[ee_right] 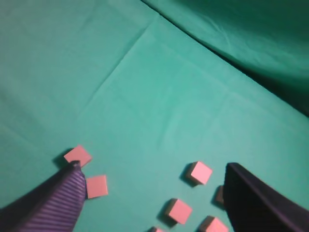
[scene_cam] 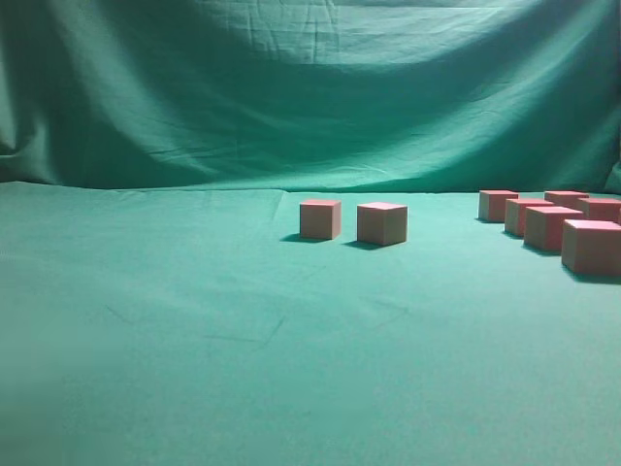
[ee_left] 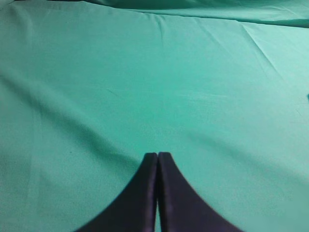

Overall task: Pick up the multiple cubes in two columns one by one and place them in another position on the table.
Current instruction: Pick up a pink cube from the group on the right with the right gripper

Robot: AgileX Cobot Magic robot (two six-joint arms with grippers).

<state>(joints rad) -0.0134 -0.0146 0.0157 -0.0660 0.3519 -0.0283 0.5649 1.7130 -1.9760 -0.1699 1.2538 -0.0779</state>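
Note:
Two cubes point(scene_cam: 320, 219) point(scene_cam: 381, 223) with pink-red tops stand side by side, apart, mid-table. Several more cubes point(scene_cam: 551, 228) sit in two rows at the right, the nearest one point(scene_cam: 591, 247) by the frame edge. Neither gripper shows in the exterior view. My right gripper point(ee_right: 153, 166) hangs open high above the table, nothing between its fingers. Below it lie the pair of cubes point(ee_right: 77, 155) point(ee_right: 96, 186) by the left finger point(ee_right: 67, 198) and the grouped cubes point(ee_right: 200, 172) point(ee_right: 179, 210) near the right finger point(ee_right: 251, 198), which partly hides one. My left gripper point(ee_left: 157, 154) is shut over bare table cloth point(ee_left: 145, 87).
The table point(scene_cam: 194, 330) is covered in wrinkled teal-green cloth, and a draped green backdrop point(scene_cam: 291, 87) closes off the far side. The backdrop fold point(ee_right: 251, 43) shows at the upper right of the right wrist view.

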